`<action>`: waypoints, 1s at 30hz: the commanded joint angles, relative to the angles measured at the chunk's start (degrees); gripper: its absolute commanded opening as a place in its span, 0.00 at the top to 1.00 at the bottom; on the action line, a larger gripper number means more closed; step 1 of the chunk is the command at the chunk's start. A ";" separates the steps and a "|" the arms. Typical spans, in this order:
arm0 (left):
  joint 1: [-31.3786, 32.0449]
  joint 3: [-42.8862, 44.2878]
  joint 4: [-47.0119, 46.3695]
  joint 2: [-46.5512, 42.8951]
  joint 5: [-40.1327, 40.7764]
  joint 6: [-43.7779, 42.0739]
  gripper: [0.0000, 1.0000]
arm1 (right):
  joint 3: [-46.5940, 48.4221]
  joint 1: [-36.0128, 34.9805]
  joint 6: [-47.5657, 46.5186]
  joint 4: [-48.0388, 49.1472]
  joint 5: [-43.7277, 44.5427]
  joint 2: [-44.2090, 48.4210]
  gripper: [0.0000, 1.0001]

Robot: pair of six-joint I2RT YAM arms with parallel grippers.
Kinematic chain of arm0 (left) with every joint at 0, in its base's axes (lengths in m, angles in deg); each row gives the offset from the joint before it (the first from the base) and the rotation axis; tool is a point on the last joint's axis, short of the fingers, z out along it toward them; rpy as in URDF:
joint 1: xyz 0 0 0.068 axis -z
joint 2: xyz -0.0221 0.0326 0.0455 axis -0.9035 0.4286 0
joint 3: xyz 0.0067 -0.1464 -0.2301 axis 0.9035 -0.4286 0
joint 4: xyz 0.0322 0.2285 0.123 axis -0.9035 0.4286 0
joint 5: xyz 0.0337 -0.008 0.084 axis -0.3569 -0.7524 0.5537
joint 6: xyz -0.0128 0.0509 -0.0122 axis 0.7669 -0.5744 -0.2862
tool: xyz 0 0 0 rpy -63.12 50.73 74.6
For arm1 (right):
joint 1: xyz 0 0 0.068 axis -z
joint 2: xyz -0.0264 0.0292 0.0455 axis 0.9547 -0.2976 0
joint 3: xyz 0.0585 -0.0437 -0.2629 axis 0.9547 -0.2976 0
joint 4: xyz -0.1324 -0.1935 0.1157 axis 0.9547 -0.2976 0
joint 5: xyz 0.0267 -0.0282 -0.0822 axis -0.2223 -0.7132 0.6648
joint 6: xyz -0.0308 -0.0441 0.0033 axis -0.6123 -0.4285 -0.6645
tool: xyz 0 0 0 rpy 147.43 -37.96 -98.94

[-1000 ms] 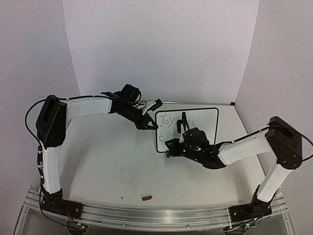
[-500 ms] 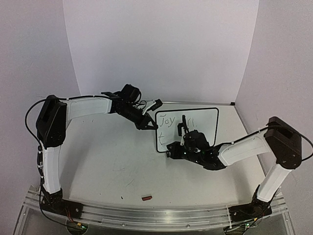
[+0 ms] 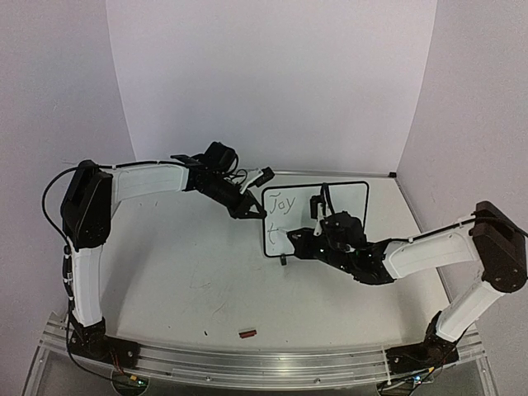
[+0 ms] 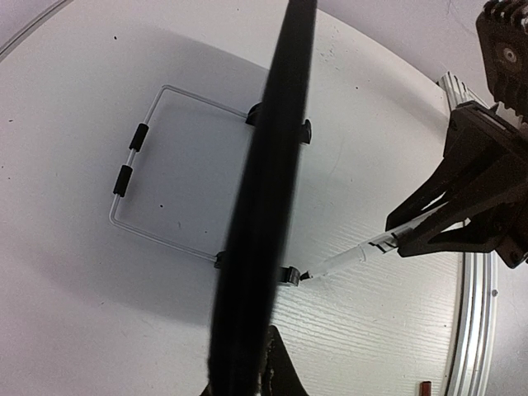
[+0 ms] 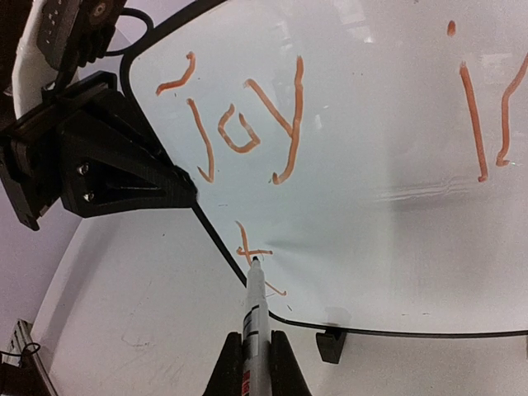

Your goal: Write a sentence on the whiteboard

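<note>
The whiteboard stands tilted on the table, black-edged, with a black foot. The sentence reads "Joy", then two strokes at the right and a "t" below; it looks orange in the right wrist view. My left gripper is shut on the board's left edge. My right gripper is shut on a white marker, whose tip touches the board at the "t". The marker also shows in the left wrist view.
A wire stand lies behind the board. A small red piece lies on the table near the front. An aluminium rail runs along the near edge. White walls close the back and sides.
My right arm has swung its elbow out to the right, and the marker has shifted a little to the right by the "t" at the lower left. My left arm has not moved.
</note>
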 commanded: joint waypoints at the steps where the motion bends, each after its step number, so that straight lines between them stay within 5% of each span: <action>1: -0.23 -1.39 2.75 -1.68 2.95 -1.56 1.00 | 0.26 0.14 -0.07 0.72 1.16 -0.43 1.00; 30: -0.25 -1.35 2.80 -1.63 3.07 -1.64 1.00 | 3.62 0.11 -1.00 0.41 1.55 -5.08 1.00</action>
